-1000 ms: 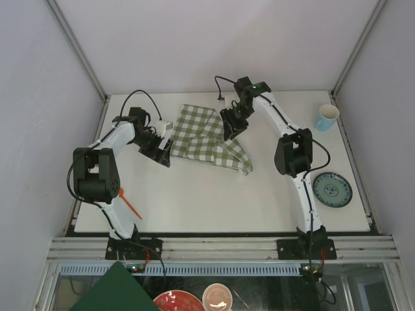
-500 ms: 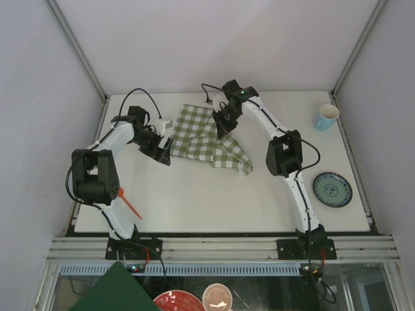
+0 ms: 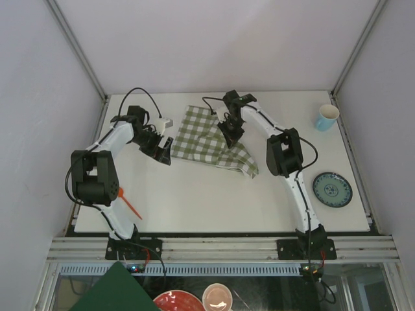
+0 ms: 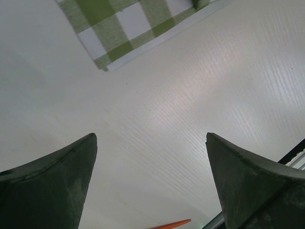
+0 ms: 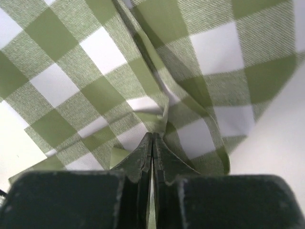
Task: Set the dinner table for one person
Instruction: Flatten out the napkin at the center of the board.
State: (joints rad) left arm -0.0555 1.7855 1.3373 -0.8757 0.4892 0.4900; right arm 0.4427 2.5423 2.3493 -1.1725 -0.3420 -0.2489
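Green-and-white checked cloth (image 3: 206,137) lay rumpled on the off-white surface (image 3: 207,201), the right fingers (image 5: 146,158) shut, empty, against its top. The left fingers (image 3: 161,149) stood wide beside its corner.

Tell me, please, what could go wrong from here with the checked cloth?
1. The right end effector is shut on only a thin fold of the checked cloth; a pull may let it slip out.
2. The left end effector stands open over the dinner table, holding nothing, so a one-sided pull may leave the cloth creased and crooked.
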